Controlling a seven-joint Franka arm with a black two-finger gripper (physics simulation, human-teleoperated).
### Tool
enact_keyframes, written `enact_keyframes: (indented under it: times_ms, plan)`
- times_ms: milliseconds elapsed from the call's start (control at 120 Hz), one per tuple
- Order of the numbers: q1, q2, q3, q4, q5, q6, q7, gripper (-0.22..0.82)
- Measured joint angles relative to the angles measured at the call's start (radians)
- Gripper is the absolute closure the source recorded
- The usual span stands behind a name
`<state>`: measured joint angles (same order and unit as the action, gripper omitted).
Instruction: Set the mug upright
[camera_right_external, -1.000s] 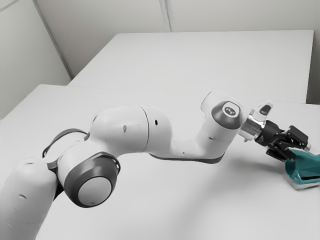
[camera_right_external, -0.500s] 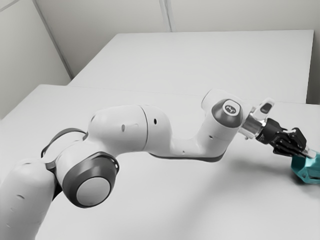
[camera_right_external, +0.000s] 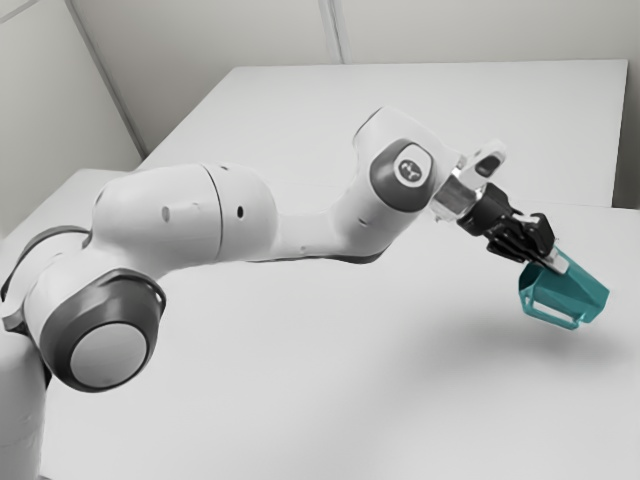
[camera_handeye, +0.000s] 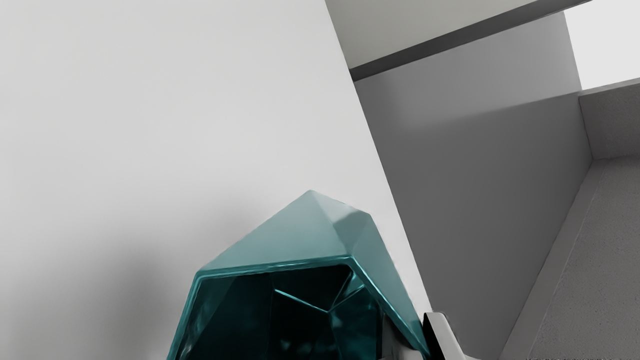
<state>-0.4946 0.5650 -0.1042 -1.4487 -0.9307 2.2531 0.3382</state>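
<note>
Teal faceted mug (camera_right_external: 583, 290) hanging tilted over the white table (camera_right_external: 300, 400) | gripper's (camera_right_external: 556, 263) got its wall pinched | exterior view: handle (camera_right_external: 552, 319); wrist view: straight into its dark inside (camera_handeye: 300, 320) | arm logo (camera_right_external: 411, 172) too tiny to read

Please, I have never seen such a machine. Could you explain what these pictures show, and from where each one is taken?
These are camera pictures. The exterior view, taken from beside the machine, shows a white robot arm reaching over a pale table. At its end, a black gripper holds a teal mug, tilted and apparently raised above the table. The wrist view comes from a camera on the arm's hand, looking into the mug's opening: one finger is inside, another finger outside, pinching its wall.
</note>
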Motion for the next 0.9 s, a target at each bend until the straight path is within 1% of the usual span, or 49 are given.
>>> enact_keyframes:
  times_ms: [125,333,558,767,900]
  plan:
    - [0.049,-0.085,0.000,-0.062,0.140,-0.024,-0.050,0.79]
    - [0.137,-0.197,0.001,-0.153,0.373,-0.093,-0.135,0.79]
    - [0.191,-0.321,0.001,-0.257,0.645,-0.165,-0.226,0.79]
    - [0.267,-0.434,-0.001,-0.369,0.837,-0.216,-0.308,0.79]
    - [0.315,-0.496,-0.001,-0.433,0.907,-0.235,-0.349,0.79]
